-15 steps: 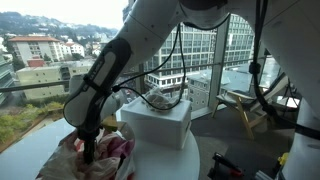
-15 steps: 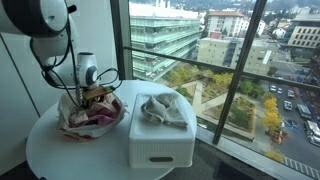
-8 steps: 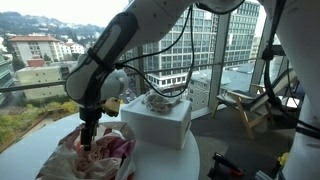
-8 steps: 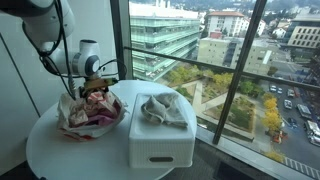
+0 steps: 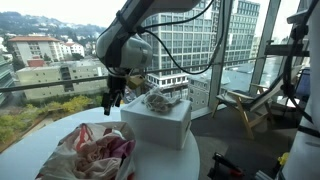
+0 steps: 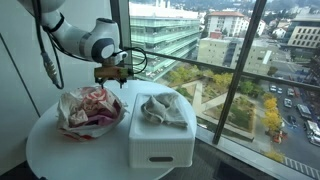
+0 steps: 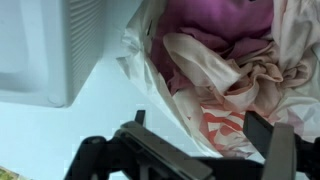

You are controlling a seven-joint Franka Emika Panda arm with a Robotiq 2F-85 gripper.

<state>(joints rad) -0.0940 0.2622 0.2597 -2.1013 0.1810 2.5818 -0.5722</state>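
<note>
My gripper (image 5: 113,97) (image 6: 112,76) hangs open and empty in the air above the round white table (image 5: 40,145) (image 6: 70,150). It is above the far edge of a white plastic bag of pink and cream clothes (image 5: 95,155) (image 6: 90,106), well clear of it. In the wrist view the gripper (image 7: 200,125) stands wide apart over the bag (image 7: 230,60), with nothing between its fingers (image 7: 262,130). A white box (image 5: 158,125) (image 6: 160,135) (image 7: 40,50) stands beside the bag, with a crumpled grey cloth (image 5: 160,100) (image 6: 160,110) on its lid.
Tall glass windows (image 6: 200,60) run close along the table's far side. A wooden chair (image 5: 245,105) stands on the floor beyond the table. Black cables (image 5: 180,55) hang from the arm above the box.
The gripper was down in the bag of clothes. It has opened, lifted out empty and risen toward the window side, leaving the clothes in the bag.
</note>
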